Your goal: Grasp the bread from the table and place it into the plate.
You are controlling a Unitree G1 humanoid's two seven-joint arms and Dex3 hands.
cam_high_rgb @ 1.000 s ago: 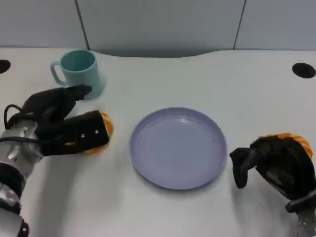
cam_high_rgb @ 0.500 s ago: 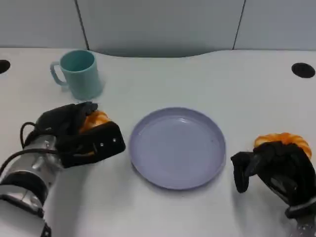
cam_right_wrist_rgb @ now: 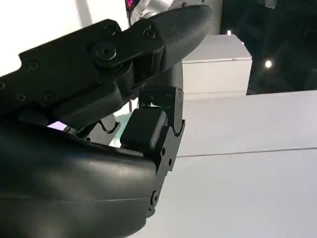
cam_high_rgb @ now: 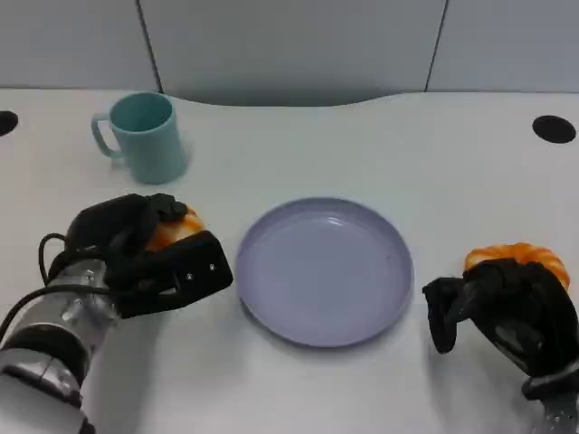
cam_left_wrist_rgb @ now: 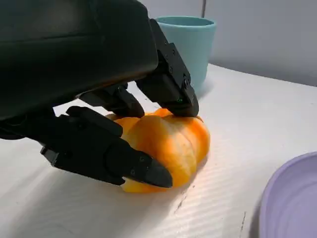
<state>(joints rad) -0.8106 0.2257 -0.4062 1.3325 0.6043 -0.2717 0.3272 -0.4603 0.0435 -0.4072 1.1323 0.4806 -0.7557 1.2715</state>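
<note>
Left hand (cam_high_rgb: 149, 258) has its fingers (cam_left_wrist_rgb: 171, 89) wrapped over the near bread (cam_left_wrist_rgb: 166, 144), which appears to rest on the table (cam_high_rgb: 298, 145); grasp step in hand. A teal mug (cam_high_rgb: 143, 136) stands beyond this hand. The plate (cam_high_rgb: 326, 269) lies just inward of it. Next: lift, carry inward over the rim, release. Right hand (cam_high_rgb: 507, 307) is empty, held above the table in front of a second bread (cam_high_rgb: 516, 256).

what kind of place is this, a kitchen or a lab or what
Probably a lab or test bench dressed as a dining spot, not a real kitchen: a bare white table against grey wall panels, holding a mug, plate and bread.
</note>
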